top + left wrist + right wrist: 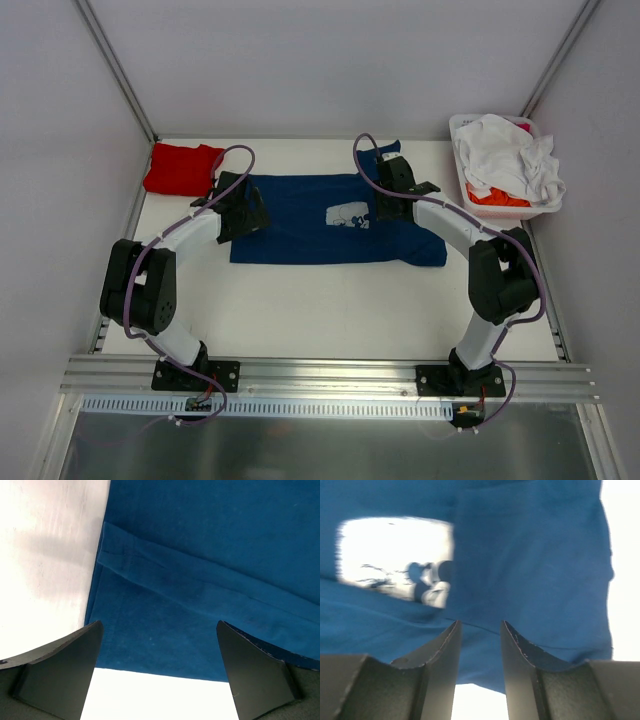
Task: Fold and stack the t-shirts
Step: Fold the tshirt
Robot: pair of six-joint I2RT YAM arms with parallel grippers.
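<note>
**1. Workpiece**

The navy blue t-shirt (310,235) lies flat on the table (330,310), in the middle of the work area between the two arms. Its outline is roughly rectangular, with the long side running left to right. A pale square print (350,215) sits right of the shirt's centre. In the right wrist view this print (395,555) is white with small dark cartoon marks, which are blurred. In the left wrist view a stitched hem band (200,587) crosses the cloth diagonally, and the shirt's left edge meets bare table.

**2. Other garments**

A red t-shirt (183,168) lies folded at the far left corner, apart from the navy one. A white basket (458,128) at the far right holds a crumpled white t-shirt (510,155) on top of an orange t-shirt (495,198).

**3. Arm pose**

- The left gripper (240,207) is positioned over the shirt's left edge, with the elbow folded back toward the base. Its fingers (60,670) are spread wide and hold nothing.
- The right gripper (388,200) is positioned over the shirt's upper right area, just beside the print. Its fingers (437,665) stand close together with a narrow gap between them. No cloth is held in that gap.
</note>
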